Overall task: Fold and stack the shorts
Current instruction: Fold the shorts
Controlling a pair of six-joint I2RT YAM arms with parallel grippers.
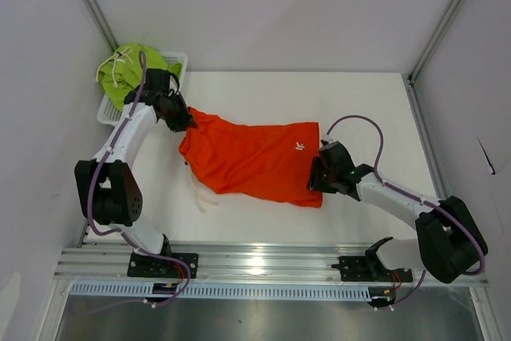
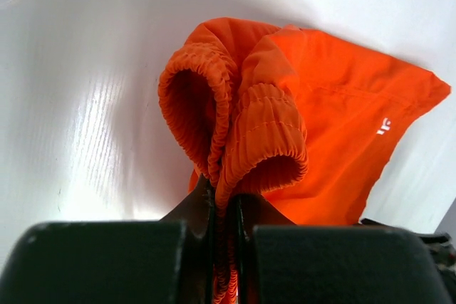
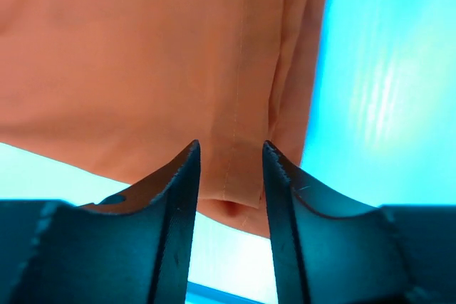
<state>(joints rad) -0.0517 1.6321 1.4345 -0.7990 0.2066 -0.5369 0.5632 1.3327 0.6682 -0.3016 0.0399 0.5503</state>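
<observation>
Top view: the orange shorts (image 1: 255, 157) lie spread on the table (image 1: 343, 97) between both arms; the green shorts (image 1: 128, 69) sit in the basket (image 1: 179, 59). Left wrist view: the left gripper (image 2: 224, 204) is clamped on the bunched waistband (image 2: 267, 133). Right wrist view: the right gripper (image 3: 229, 169) stands released, jaws parted either side of the hem (image 3: 242, 194).

A lab robot cell: plain white walls (image 1: 263, 5), aluminium frame posts (image 1: 443, 17), a white counter (image 1: 359, 101), and the left arm (image 1: 120, 149) and right arm (image 1: 399, 197) bolted to a rail (image 1: 263, 259).
</observation>
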